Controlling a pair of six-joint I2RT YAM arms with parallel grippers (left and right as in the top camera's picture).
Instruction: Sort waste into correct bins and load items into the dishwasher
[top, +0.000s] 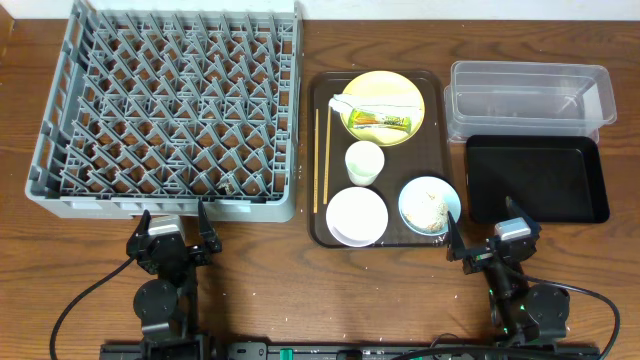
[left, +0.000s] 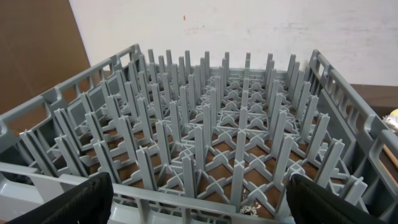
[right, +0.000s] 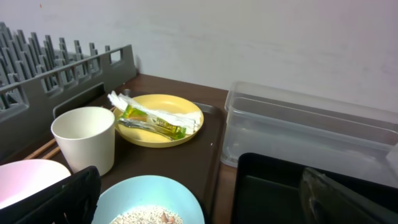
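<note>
Only overhead shows black tray (top: 536, 178) whole.

Yellow plate (top: 385, 105), grey rack (top: 170, 110)

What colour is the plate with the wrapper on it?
Yellow. The plate shows best in the right wrist view.

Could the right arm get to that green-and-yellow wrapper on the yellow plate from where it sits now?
Probably yes. The wrapper lies uncovered on top of the yellow plate, and the right gripper is open. The white cup and light-blue bowl stand between them, so it would likely come from above.
</note>
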